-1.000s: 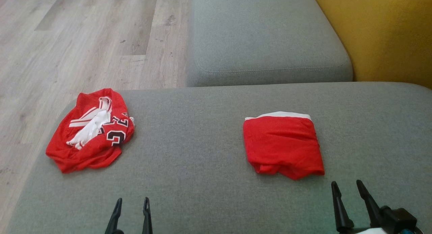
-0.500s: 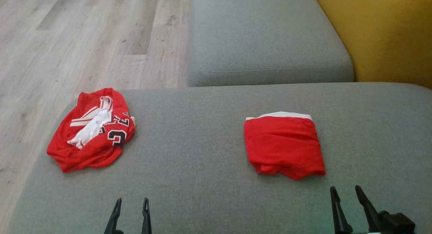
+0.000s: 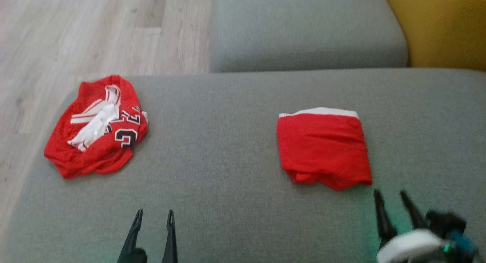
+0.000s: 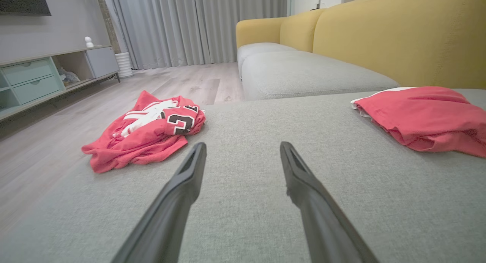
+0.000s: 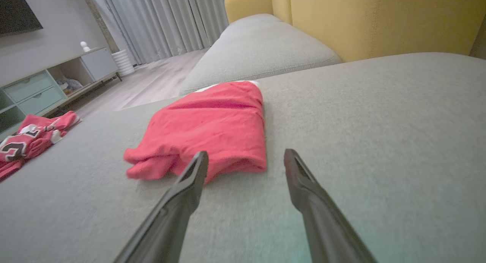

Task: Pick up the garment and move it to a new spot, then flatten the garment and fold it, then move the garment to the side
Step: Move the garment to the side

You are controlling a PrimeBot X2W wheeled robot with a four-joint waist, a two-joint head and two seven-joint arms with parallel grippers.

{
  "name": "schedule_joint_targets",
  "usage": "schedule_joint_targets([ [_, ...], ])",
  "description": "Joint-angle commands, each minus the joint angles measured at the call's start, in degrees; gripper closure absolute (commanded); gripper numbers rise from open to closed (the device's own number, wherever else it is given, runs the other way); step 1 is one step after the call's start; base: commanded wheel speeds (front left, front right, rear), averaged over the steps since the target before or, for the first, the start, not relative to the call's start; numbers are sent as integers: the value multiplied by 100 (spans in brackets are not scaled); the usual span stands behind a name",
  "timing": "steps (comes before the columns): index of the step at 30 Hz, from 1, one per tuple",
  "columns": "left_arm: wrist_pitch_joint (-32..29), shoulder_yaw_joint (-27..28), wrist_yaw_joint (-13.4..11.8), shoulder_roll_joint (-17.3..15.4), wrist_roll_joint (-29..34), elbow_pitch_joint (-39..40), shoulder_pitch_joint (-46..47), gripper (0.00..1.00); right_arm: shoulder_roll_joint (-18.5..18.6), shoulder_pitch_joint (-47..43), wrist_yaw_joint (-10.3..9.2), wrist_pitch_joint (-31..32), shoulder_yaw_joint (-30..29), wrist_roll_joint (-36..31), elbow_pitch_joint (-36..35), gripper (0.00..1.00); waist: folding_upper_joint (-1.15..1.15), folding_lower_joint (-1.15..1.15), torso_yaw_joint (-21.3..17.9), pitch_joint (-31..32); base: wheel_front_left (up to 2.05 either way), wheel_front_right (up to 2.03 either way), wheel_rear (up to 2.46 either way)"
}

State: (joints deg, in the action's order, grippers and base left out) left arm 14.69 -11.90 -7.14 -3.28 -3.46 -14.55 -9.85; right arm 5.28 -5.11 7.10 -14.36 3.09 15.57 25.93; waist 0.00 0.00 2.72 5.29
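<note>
Crumpled red jersey (image 3: pixel 97 128) is lying in a loose heap on the grey seat cushion (image 3: pixel 228 172), close to the cushion's far left corner where it is meeting the wood floor (image 3: pixel 76 35). White trim and black numbers are showing on top of the heap.

I am watching a folded red garment (image 3: pixel 324 149) sitting well apart from it on the right half of the same cushion. It is a neat rectangle with a white band along its far edge and a slightly rumpled near edge.

I am seeing the left gripper (image 3: pixel 155 211) hanging low over bare cushion at the near edge, its two dark fingers standing apart with nothing between them, and it is pointing roughly between the two garments.

The right gripper (image 3: pixel 389 192) is hovering just short of the folded garment's near right corner, fingers likewise spread and gripping nothing. I cannot tell whether its left fingertip is touching the cloth.

Beyond the cushion, a second grey seat (image 3: pixel 303 27) is running away from me, with a yellow backrest (image 3: pixel 448 27) rising on the right.
</note>
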Motion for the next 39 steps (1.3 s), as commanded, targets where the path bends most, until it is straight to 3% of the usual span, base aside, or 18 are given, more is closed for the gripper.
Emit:
schedule_joint_targets([
  [1,30,68,-72,35,67,240,417,0,305,788,39,-4,190,216,166,0,0,0,3,-300,0,0,0],
  [10,30,-373,-213,39,28,379,997,0,866,2659,39,1071,425,1137,1464,0,0,0,159,-1131,0,0,0],
  [18,30,-659,-362,39,-2,402,1335,0,1036,3266,39,1419,962,1687,2178,0,0,0,289,-1459,0,0,0],
  [19,30,-666,-377,39,1,396,1358,0,1023,3296,39,1498,1081,1788,2232,11,0,0,289,-1486,0,0,0],
  [22,30,-670,-428,40,-6,386,1401,0,1023,3371,39,1628,1394,2129,2282,100,0,0,259,-1560,0,0,0],
  [26,30,-660,-496,40,-14,415,1462,0,1285,3549,39,1428,1665,2363,2223,100,0,0,116,-1728,0,0,0],
  [30,30,-646,-505,40,30,462,1610,0,1783,3815,39,1313,1825,2437,2223,100,0,0,-120,-2045,0,0,0],
  [39,30,-900,-528,40,119,654,2429,0,3454,4547,39,1240,1588,2572,2578,100,0,0,-522,-3073,0,0,0],
])
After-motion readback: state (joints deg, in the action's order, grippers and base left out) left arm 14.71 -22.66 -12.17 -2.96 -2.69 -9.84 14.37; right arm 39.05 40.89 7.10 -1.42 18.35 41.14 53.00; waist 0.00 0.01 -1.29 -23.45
